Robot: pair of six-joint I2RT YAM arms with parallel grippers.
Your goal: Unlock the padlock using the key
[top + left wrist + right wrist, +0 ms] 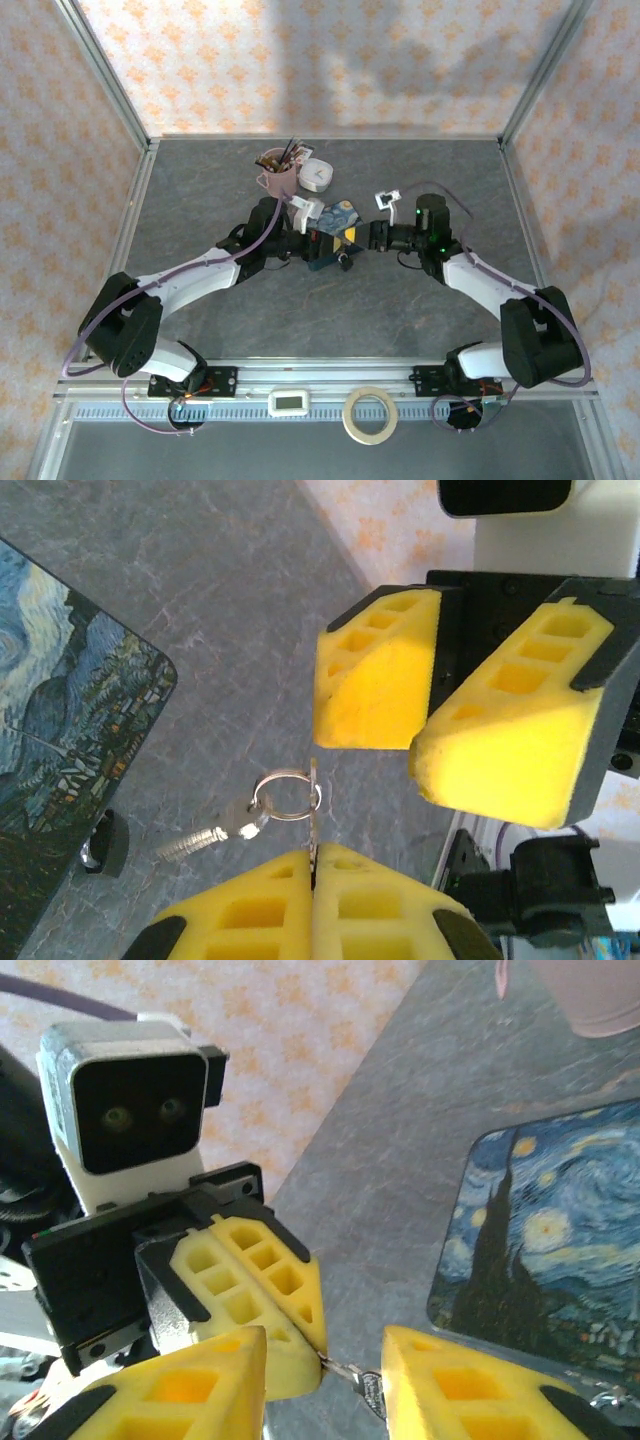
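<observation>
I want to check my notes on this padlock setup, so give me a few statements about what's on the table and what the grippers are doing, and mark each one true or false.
1. The left gripper is shut on the key. True.
2. The right gripper is clamped on the padlock. False: its jaws stand apart close to the key bunch and hold nothing.
3. The padlock lies at the edge of the Starry Night tin. True.
4. The pink mug lies tipped over near the arm bases. False: it stands upright at the far side of the table with brushes in it.
5. The key is already in the padlock. False: the left gripper holds the key apart from the padlock.
</observation>
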